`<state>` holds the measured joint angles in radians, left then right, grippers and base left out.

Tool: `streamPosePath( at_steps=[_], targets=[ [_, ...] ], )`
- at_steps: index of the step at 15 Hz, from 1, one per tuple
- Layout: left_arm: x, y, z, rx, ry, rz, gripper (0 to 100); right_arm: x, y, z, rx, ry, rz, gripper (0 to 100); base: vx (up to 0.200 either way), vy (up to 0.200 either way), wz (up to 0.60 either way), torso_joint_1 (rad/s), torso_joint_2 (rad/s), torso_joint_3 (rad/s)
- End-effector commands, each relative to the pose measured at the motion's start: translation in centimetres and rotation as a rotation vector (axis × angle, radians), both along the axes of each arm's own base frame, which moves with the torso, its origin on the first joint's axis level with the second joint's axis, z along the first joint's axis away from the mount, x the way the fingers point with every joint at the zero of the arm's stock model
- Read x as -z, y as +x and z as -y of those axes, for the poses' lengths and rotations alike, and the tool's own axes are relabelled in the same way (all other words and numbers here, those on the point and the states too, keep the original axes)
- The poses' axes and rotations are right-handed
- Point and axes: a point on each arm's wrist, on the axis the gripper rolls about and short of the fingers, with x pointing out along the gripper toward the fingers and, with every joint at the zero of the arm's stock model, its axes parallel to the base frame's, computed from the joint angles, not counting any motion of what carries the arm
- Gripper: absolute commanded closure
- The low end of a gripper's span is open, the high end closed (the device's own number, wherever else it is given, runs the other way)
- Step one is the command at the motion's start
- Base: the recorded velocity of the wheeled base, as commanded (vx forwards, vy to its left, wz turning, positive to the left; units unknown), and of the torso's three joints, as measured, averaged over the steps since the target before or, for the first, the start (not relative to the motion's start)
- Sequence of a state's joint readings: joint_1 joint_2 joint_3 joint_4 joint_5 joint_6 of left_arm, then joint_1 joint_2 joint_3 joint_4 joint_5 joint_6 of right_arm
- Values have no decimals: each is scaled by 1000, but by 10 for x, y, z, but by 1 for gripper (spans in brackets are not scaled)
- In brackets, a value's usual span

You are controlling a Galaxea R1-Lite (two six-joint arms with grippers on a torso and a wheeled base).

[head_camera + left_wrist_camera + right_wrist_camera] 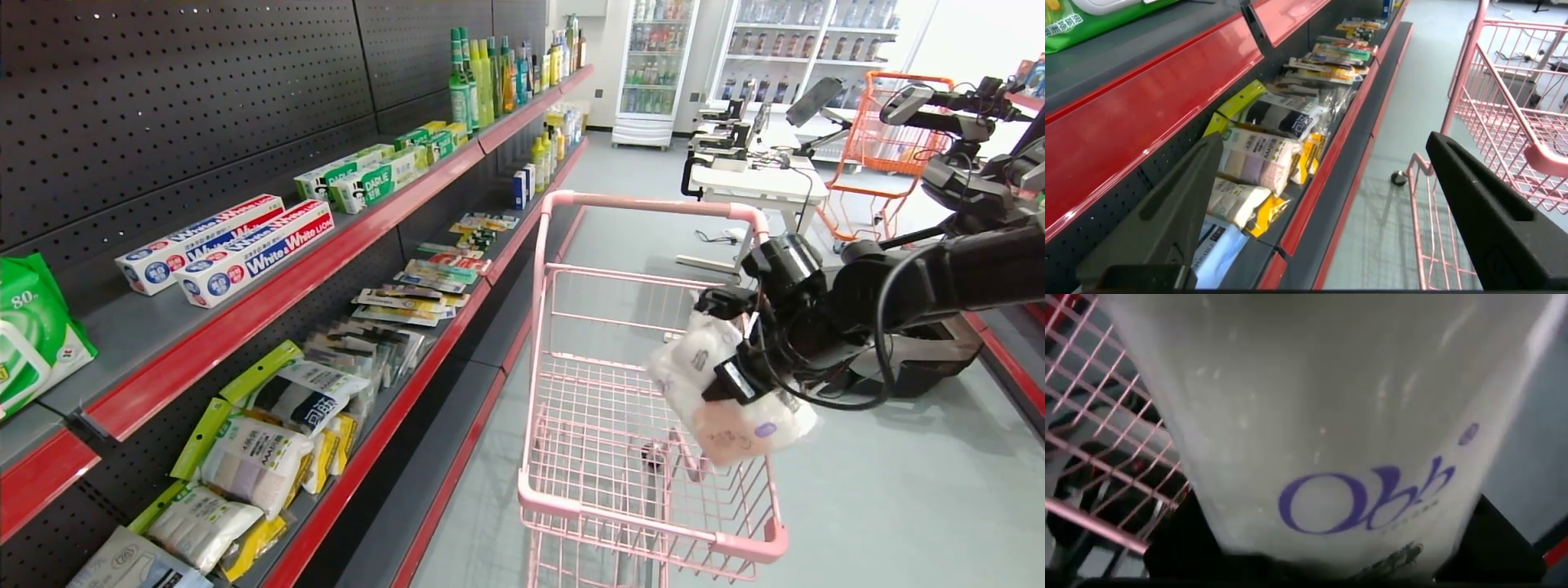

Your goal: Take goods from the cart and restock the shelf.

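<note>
**White pack up out of the cart, shelf waiting across the aisle**

Far left of the head view, the red-edged dark metal shelf (269, 300) runs away into the frame. A green soft pack (33, 327) sits at the left edge and the long white-and-red toothpaste boxes (237, 245) lie just right of it. In the lower left, one tier down, are the soft white and yellow pouches (257, 461), an unlikely home for the incoming item since they look like a different kind of goods.

The left gripper (1331, 229) faces that lower tier in its wrist view. Its fingers are spread wide, holding nothing and touching nothing.

At centre frame stands the pink wire shopping cart (532, 384).

Right of centre comes the action. The right gripper (727, 343) is clamped on a soft white plastic-wrapped pack (735, 437). The pack hangs over the cart's right rim, above the basket floor and clear of the wire. My read is that it is carried high so it can swing out to the right without snagging. In the right wrist view the pack (1323, 416) bulges close between the dark fingers.
</note>
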<state>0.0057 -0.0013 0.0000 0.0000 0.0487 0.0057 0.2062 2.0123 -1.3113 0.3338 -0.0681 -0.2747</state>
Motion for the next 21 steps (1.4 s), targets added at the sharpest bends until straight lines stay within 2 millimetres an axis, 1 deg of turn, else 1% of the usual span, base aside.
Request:
streamPosePath(
  at_steps=[1,2,3,4,5,6,7,8,9,10,12,14,16,17,18,19,21],
  targets=[
    [0,0,0,-1,0,-1,0,-45,-10,15,103,20,177,100,0,0,0,0,0,0],
    [0,0,0,-1,0,-1,0,-68,-20,25,139,28,265,100,0,0,0,0,0,0],
    [0,0,0,-1,0,-1,0,-84,-29,31,153,38,311,100,0,0,0,0,0,0],
    [0,0,0,-1,0,-1,0,-92,-34,35,162,43,335,100,0,0,0,0,0,0],
    [0,0,0,-1,0,-1,0,-108,-52,43,186,53,384,100,0,0,0,0,0,0],
    [0,0,0,-1,0,-1,0,-110,-55,43,186,54,390,100,0,0,0,0,0,0],
    [0,0,0,-1,0,-1,0,-125,-77,45,190,66,439,100,0,0,0,0,0,0],
    [0,0,0,-1,0,-1,0,-131,-92,47,195,72,463,100,0,0,0,0,0,0],
    [0,0,0,-1,0,-1,0,-135,-127,53,199,72,489,100,0,0,0,0,0,0],
    [0,0,0,-1,0,-1,0,-134,-154,62,222,58,510,100,0,0,0,0,0,0],
    [0,0,0,-1,0,-1,0,-131,-199,77,307,54,558,100,0,0,0,0,0,0],
    [0,0,0,-1,0,-1,0,-117,-243,82,359,71,598,100,0,0,0,0,0,0],
    [0,0,0,-1,0,-1,0,-93,-284,79,338,67,630,100,0,0,0,0,0,0],
    [0,0,0,-1,0,-1,0,-90,-293,79,339,65,653,100,0,0,0,0,0,0],
    [0,0,0,-1,0,-1,0,-88,-312,78,331,72,717,100,0,0,0,0,0,0],
    [0,0,0,-1,0,-1,0,-88,-317,78,340,70,734,100,0,0,0,0,0,0],
    [0,0,0,-1,0,-1,0,-91,-320,78,341,68,764,100,0,0,0,0,0,0]
  ],
)
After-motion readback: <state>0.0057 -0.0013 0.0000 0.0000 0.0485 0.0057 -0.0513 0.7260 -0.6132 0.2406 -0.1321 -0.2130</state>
